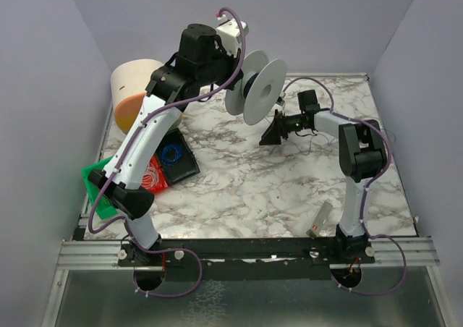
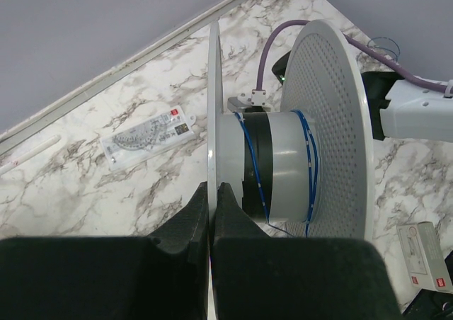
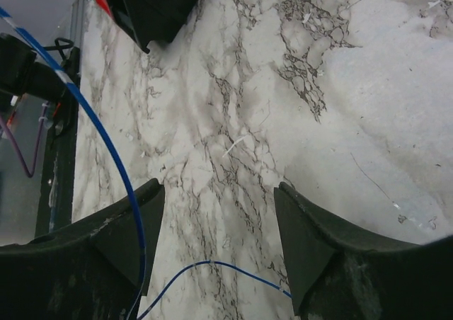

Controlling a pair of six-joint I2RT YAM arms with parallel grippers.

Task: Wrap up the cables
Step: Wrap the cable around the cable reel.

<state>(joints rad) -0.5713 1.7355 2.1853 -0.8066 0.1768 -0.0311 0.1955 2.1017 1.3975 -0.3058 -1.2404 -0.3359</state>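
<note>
Spool [image 2: 333,115], white w/ perforated flanges, is clamped by L gripper [image 2: 212,192]: fingers closed narrow on the near flange's rim, hub just beyond the fingertips, spool held clear of the marble table [image 1: 239,189]. Cable is a very thin blue wire [image 2: 310,166] making a few turns round the hub btwn the flanges, w/ a loose strand hanging just below the hub. R gripper [image 3: 219,192] sits low over the table, fingers [image 3: 106,256] spread wide and clamping nothing; wire runs close along the inner edge of one finger, then crosses the gap near the finger bases.
</note>
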